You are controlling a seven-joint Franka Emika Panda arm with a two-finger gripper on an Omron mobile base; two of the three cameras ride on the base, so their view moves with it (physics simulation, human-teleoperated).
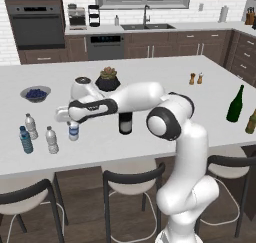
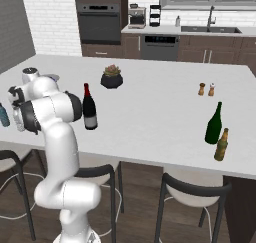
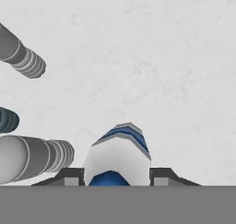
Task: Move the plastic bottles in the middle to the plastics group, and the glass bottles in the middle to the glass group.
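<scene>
Blue-labelled plastic bottle (image 3: 117, 156) is yet to be grasped by the claw (image 3: 117, 178); it should be kept upright and set at nine o'clock, beside the plastics group (image 1: 27, 132).

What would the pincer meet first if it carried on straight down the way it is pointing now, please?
The white counter, probably: the pincer points down at it, jaws either side of the blue-label bottle. How far is unclear.

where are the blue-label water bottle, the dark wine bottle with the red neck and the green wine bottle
blue-label water bottle (image 1: 73, 131), left base view, on its blue label
dark wine bottle (image 2: 89, 110), right base view, on its dark body above the label
green wine bottle (image 2: 214, 125), right base view, on its body
</scene>
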